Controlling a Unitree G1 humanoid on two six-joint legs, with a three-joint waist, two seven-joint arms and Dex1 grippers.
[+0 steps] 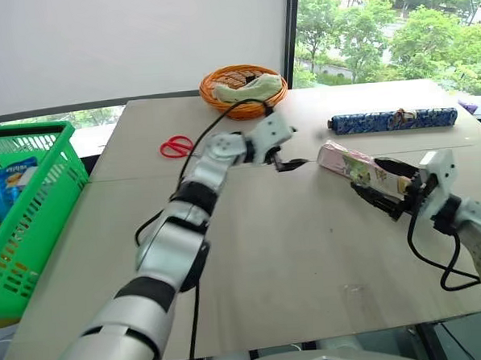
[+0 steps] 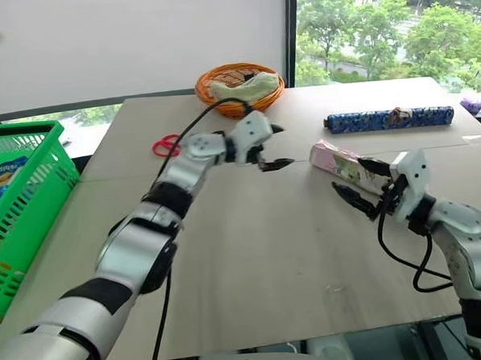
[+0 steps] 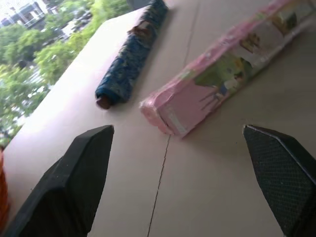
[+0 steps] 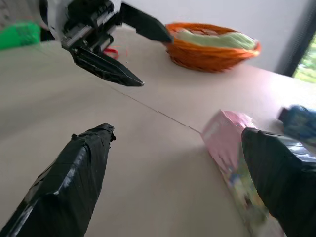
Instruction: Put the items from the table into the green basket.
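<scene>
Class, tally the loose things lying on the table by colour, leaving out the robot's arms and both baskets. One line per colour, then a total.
Pink: 1, the box
Dark blue: 1, the roll
Red: 1, the scissors
Total: 3 on the table

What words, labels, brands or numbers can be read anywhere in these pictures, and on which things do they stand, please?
None can be read.
Pink box: printed pictures; any lettering is too blurred.
Blue packet in the green basket: lettering too small to read.
Dark-blue roll: pattern, no legible text.
</scene>
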